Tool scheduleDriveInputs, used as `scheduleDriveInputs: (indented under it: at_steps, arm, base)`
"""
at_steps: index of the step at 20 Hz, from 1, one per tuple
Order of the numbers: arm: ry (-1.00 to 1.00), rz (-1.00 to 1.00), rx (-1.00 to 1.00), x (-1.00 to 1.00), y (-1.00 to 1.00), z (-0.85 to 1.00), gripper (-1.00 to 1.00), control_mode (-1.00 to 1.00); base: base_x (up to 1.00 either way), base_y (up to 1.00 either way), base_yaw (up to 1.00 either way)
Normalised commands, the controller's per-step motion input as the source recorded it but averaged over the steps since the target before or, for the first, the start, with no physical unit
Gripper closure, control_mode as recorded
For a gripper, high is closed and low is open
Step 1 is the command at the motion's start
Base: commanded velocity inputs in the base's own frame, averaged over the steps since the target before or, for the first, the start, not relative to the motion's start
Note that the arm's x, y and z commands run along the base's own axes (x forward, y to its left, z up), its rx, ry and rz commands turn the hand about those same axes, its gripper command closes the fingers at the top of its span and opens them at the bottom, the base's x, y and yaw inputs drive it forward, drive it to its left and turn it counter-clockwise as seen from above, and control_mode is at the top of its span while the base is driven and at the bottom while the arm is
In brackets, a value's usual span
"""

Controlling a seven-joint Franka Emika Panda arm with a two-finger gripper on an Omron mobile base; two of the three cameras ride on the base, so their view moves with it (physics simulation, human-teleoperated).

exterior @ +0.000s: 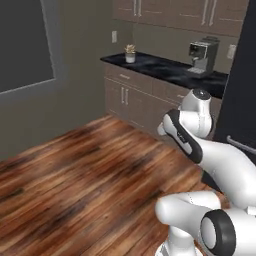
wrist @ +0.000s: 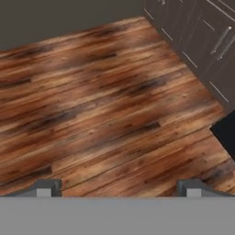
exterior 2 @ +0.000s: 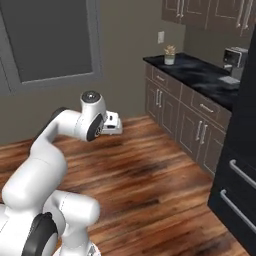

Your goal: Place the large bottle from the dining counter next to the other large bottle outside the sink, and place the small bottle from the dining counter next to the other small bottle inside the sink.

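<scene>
Fingertips (wrist: pixel 44 188) sit at the bottom of the hand view, spread wide with only plank floor (wrist: pixel 105 105) between them, so the gripper (wrist: pixel 118 188) is released and carries nothing. In the right base view the hand juts from the arm at centre left, over the same floor. Along the upper right of both base views runs a black marble worktop (exterior 2: pixel 200 75) on brown cabinets (exterior 2: pixel 192 120), bearing a small potted plant (exterior 2: pixel 170 54) and a coffee machine (exterior: pixel 202 55); a dark tall unit with bar handles (exterior 2: pixel 240 175) fills the right edge.

No bottle, sink or dining counter can be made out in these pictures, so where the task's things stand I cannot tell. Judging by the empty hand and open floor, neither bottle has been picked up for this step; fetching, carrying and placing appear to be left.
</scene>
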Motion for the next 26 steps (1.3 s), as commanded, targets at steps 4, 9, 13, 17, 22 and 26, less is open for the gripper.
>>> scheduleDriveInputs:
  at_steps: [4, 9, 13, 17, 22, 26]
  arm:
    - [0.00, 0.00, 0.00, 0.00, 0.00, 0.00, -1.00, 1.00]
    - [0.00, 0.00, 0.00, 0.00, 0.00, 0.00, -1.00, 1.00]
    - [0.00, 0.00, 0.00, 0.00, 0.00, 0.00, -1.00, 1.00]
    - [0.00, 0.00, 0.00, 0.00, 0.00, 0.00, -1.00, 1.00]
    - [0.00, 0.00, 0.00, 0.00, 0.00, 0.00, -1.00, 1.00]
    - [0.00, 0.00, 0.00, 0.00, 0.00, 0.00, -1.00, 1.00]
  base:
    - [0.19, 0.73, 0.59]
    - [0.12, 0.64, 0.61]
    - [0.31, 0.52, 0.59]
    - [0.49, 0.50, 0.58]
    - [0.53, 0.42, 0.53]
    - [0.70, 0.50, 0.48]
